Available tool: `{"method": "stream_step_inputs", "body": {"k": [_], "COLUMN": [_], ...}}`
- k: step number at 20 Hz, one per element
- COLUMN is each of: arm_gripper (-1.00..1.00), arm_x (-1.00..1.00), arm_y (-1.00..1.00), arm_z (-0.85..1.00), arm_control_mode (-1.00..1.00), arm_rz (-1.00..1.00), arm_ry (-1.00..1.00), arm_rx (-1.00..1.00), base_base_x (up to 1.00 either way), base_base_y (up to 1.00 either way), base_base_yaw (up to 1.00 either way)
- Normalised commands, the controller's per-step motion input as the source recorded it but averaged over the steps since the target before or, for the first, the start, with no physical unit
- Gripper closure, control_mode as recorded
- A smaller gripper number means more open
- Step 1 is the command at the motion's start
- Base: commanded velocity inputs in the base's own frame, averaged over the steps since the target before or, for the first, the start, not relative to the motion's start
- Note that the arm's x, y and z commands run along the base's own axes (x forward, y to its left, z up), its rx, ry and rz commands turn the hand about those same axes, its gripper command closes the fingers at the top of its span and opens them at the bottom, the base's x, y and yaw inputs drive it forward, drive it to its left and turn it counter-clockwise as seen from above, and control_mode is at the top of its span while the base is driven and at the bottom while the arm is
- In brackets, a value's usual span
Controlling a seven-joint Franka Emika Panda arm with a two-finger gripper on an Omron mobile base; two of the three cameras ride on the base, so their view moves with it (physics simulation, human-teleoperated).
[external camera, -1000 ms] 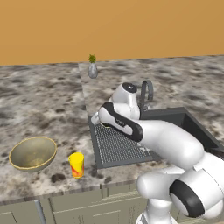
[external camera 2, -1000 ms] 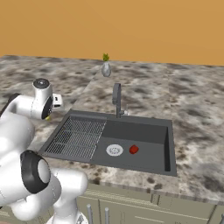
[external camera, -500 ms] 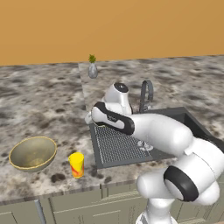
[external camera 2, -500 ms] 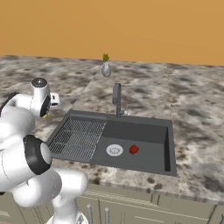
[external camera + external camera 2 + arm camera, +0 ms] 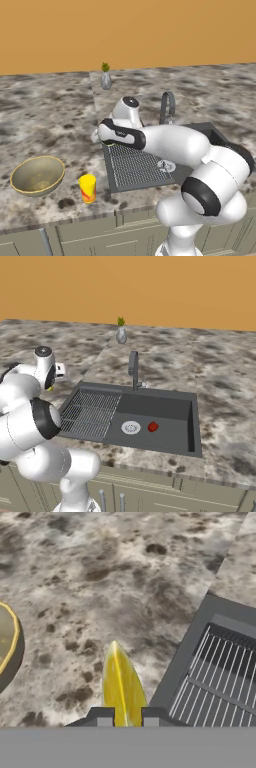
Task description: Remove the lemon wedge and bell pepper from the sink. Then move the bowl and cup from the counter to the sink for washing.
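The yellow lemon wedge (image 5: 121, 684) stands pinched between the two dark finger tips of my gripper (image 5: 127, 717), which is shut on it. The hand (image 5: 98, 135) hovers over the counter just left of the sink's ribbed drainboard (image 5: 140, 167). The dark-red bell pepper (image 5: 153, 427) lies in the sink basin (image 5: 170, 408) beside the drain. The olive-gold bowl (image 5: 37, 175) sits on the counter at the left, its rim (image 5: 11, 643) also at the hand view's left edge. The yellow cup (image 5: 88, 188) stands near the counter's front edge.
A grey vase with a green plant (image 5: 105, 80) stands at the back of the counter. The arched faucet (image 5: 133, 368) rises behind the basin. The drainboard's raised edge (image 5: 187, 647) runs just right of the wedge.
The arm has swung left from above the drainboard toward the counter beside the sink, with the lemon wedge held throughout. The bowl, cup and bell pepper have not moved.
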Motion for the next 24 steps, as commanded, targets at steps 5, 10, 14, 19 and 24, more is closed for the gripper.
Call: {"method": "stream_step_inputs", "body": {"k": [5, 10, 14, 19, 24], "arm_gripper": [1.00, 1.00, 1.00, 1.00, 1.00], "arm_x": [0.15, 0.13, 0.11, 0.08, 0.08], "arm_y": [0.13, 0.15, 0.16, 0.10, 0.11], "arm_z": [-0.12, -0.14, -0.13, -0.11, -0.15], "arm_control_mode": [-1.00, -1.00, -1.00, -1.00, -1.00], "arm_rz": [0.01, 0.00, 0.00, 0.00, 0.00], "arm_ry": [0.00, 0.00, 0.00, -0.01, 0.00], "arm_rx": [0.00, 0.00, 0.00, 0.00, 0.00], "base_base_x": [0.00, 0.00, 0.00, 0.00, 0.00], "base_base_y": [0.00, 0.00, 0.00, 0.00, 0.00], "base_base_yaw": [0.00, 0.00, 0.00, 0.00, 0.00]}}
